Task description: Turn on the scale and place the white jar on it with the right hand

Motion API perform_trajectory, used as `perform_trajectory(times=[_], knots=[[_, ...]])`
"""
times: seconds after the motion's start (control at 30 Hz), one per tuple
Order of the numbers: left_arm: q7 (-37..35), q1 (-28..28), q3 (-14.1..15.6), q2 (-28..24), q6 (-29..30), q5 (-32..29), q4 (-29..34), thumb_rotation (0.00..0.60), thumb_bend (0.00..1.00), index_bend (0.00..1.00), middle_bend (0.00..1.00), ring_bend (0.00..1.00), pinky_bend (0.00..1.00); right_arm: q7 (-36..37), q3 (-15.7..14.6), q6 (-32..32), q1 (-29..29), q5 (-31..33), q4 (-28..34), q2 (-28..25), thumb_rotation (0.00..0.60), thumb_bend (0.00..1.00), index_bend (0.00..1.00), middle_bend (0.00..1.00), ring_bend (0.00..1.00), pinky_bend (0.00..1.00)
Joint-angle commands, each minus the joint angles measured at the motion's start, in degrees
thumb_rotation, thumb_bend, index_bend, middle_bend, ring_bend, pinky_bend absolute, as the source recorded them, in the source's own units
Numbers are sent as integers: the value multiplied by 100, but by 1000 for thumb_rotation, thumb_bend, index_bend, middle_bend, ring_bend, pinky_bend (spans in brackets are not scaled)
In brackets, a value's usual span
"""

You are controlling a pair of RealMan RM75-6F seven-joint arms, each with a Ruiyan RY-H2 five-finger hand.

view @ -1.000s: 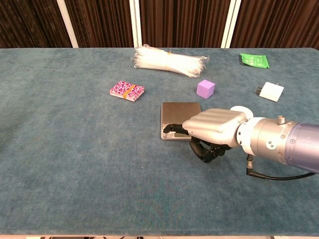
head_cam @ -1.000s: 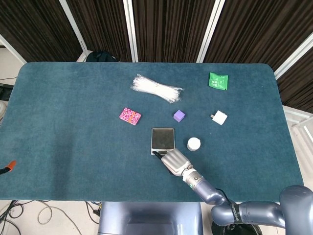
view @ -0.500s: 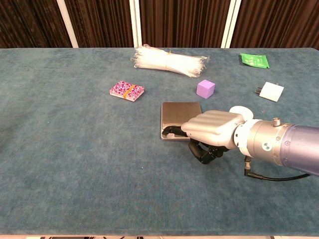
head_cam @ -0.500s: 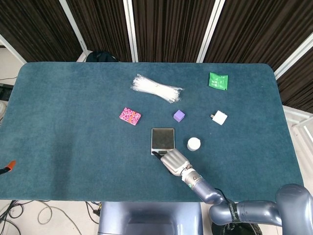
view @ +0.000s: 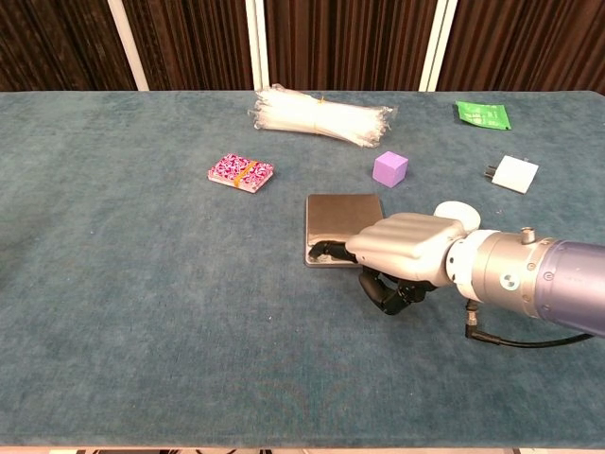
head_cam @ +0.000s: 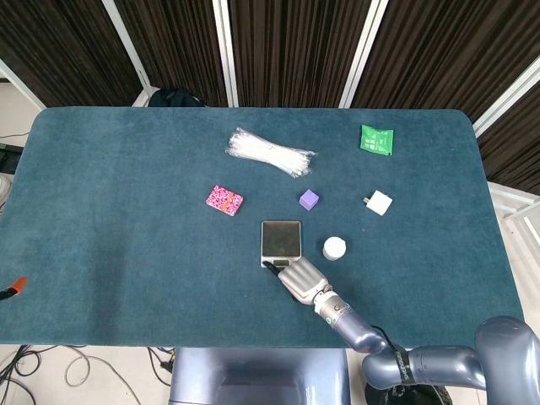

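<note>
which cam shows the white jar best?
Head view: the white jar is whole, seen from above, right of the scale. In chest view only the jar's top shows; the right hand hides the rest.

Wide counter (head_cam: pixel 118 211) covered in deep teal felt, rounded at the far corners. Behind it, dark pleated curtains (head_cam: pixel 287 51) split by slanted white frame bars (head_cam: pixel 224 51). Pale floor (head_cam: pixel 51 371) visible past the near edge, strewn with loose grey and white cables (head_cam: pixel 76 364). At the left edge, a small orange-tipped object (head_cam: pixel 14 288). Even, soft lighting, faint shadows only.
</note>
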State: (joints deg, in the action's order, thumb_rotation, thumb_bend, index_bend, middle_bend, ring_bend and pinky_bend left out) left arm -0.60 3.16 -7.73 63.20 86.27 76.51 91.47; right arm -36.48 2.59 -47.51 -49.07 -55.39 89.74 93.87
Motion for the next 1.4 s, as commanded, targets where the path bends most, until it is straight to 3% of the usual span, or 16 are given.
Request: perform_trajectory(times=[0.03, 0.87, 1.4], knots=[[10, 2, 3, 1, -2, 6, 3, 600, 118, 0, 0, 0, 0, 26, -19, -3, 2, -17, -6, -3, 600, 922, 87, 785, 818, 1000], [63, 6, 4, 11, -8, -8, 20, 600, 118, 0, 0, 0, 0, 137, -105, 9, -40, 10, -73, 2, 600, 922, 305, 785, 818, 1000], [42, 6, 7, -1, -22, -12, 25, 600, 118, 0, 0, 0, 0, 403, 116, -445, 60, -257, 48, -31, 600, 921, 269, 780, 816, 1000]])
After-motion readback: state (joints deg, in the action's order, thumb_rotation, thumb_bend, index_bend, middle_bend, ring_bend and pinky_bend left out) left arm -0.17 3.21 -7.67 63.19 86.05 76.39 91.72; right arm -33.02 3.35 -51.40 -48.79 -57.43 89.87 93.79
